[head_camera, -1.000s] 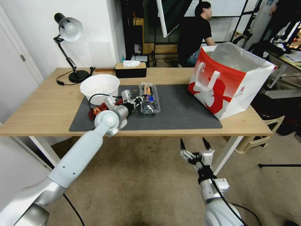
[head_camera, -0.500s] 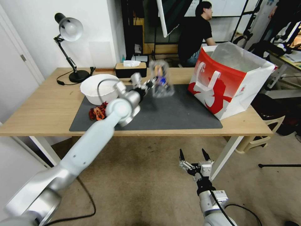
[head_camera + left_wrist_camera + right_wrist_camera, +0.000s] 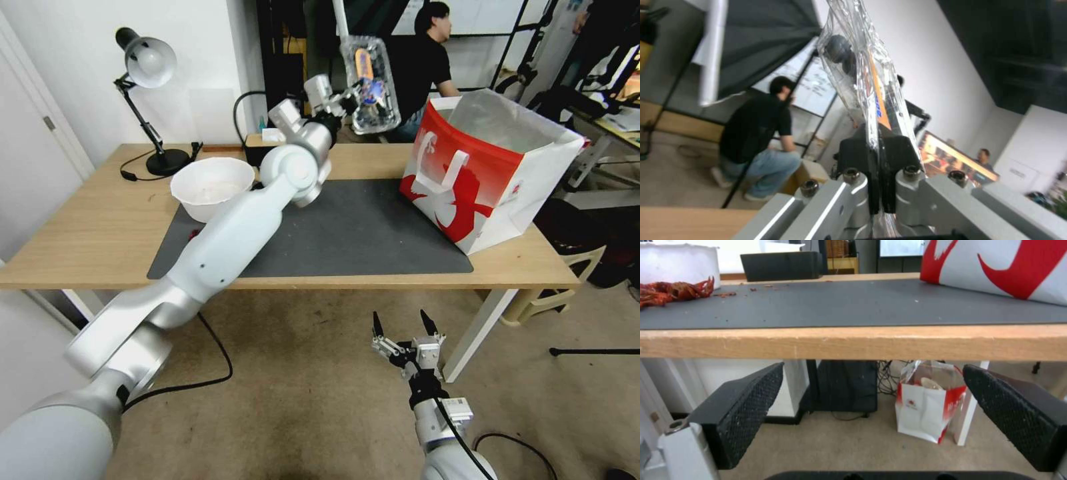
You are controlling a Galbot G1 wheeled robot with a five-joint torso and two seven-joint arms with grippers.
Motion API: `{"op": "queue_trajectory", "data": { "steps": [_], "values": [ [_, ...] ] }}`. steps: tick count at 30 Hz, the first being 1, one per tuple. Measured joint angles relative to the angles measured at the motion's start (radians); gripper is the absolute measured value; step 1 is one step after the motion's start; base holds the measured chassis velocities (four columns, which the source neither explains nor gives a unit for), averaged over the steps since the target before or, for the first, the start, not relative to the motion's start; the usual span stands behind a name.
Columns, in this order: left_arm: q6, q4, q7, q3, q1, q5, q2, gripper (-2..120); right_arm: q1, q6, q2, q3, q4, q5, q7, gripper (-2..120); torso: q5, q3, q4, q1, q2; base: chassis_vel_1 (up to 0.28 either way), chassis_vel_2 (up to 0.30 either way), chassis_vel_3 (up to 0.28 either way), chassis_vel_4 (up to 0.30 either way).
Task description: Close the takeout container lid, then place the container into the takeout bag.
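— Two bags: takeout bag (image 3: 490, 177) standing open-mouthed at the table's (image 3: 93, 227) right end, another on the floor.
— Holding takeout container (image 3: 371, 83) high, lid closed, left gripper (image 3: 341, 101) pinching its edge; better lowering slowly, level. Right gripper (image 3: 401, 328) idling open below.

Red-and-white takeout bag (image 3: 487, 180); clear takeout container (image 3: 371, 83), orange-blue label.
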Motion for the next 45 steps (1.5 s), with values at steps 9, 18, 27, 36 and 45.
{"op": "queue_trajectory", "data": {
  "steps": [9, 18, 27, 36, 45],
  "values": [
    [-0.017, 0.079, 0.017, 0.044, -0.060, 0.033, -0.138, 0, 0.005, -0.011, 0.012, -0.009, -0.001, -0.025, 0.001, 100, 0.0003, 0.000, -0.0003, 0.000, 0.000, 0.000, 0.000, 0.000, 0.000],
    [-0.045, 0.197, 0.053, 0.082, -0.123, 0.078, -0.220, 0, -0.016, -0.013, 0.011, -0.011, -0.005, -0.040, 0.001, 100, -0.0003, 0.000, 0.0003, 0.000, 0.000, 0.000, 0.000, 0.000, 0.000],
    [-0.079, 0.214, 0.088, 0.160, -0.128, 0.092, -0.217, 0, -0.022, -0.012, 0.020, -0.008, -0.015, -0.045, 0.001, 100, -0.0002, 0.000, -0.0003, 0.000, 0.000, 0.000, 0.000, 0.000, 0.000],
    [-0.098, 0.236, 0.105, 0.215, -0.153, 0.104, -0.215, 0, -0.033, -0.016, 0.025, 0.000, -0.016, -0.045, 0.003, 100, -0.0002, 0.000, -0.0003, 0.000, 0.000, 0.000, 0.000, 0.000, 0.000],
    [-0.110, 0.265, 0.114, 0.263, -0.180, 0.165, -0.214, 0, -0.039, -0.017, 0.031, 0.003, -0.016, -0.041, 0.005, 100, -0.0001, 0.000, 0.0000, 0.000, 0.000, 0.000, 0.000, 0.000, 0.000]
  ]
}}
